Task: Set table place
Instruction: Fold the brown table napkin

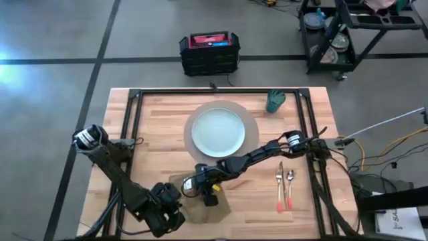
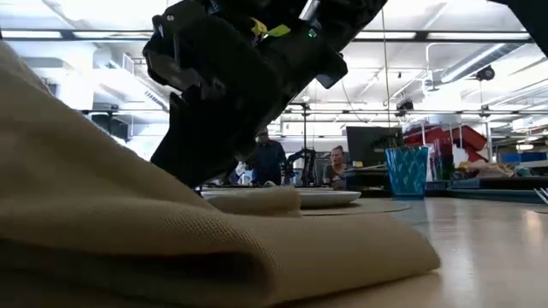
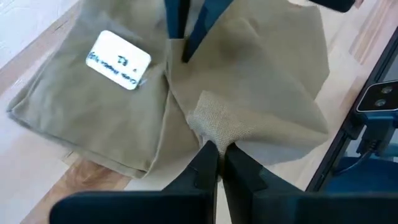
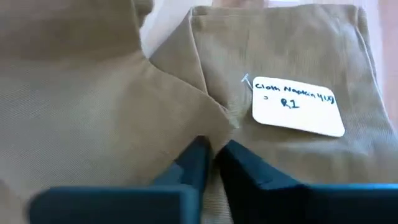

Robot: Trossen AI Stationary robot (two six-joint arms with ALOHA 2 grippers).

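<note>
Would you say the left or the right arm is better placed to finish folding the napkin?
Neither clearly. Left gripper and right gripper are each pinched on a fold of the brown napkin near the table's front edge. The right reaches farther across, past the plate, so I'd lean left.

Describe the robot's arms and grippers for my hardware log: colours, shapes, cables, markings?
Two dark, slender jointed arms. The left arm has a pale silver band at its shoulder; the right arm has one too, with loose cables trailing off its base. The left gripper and right gripper each have two dark, flat fingers.
</note>
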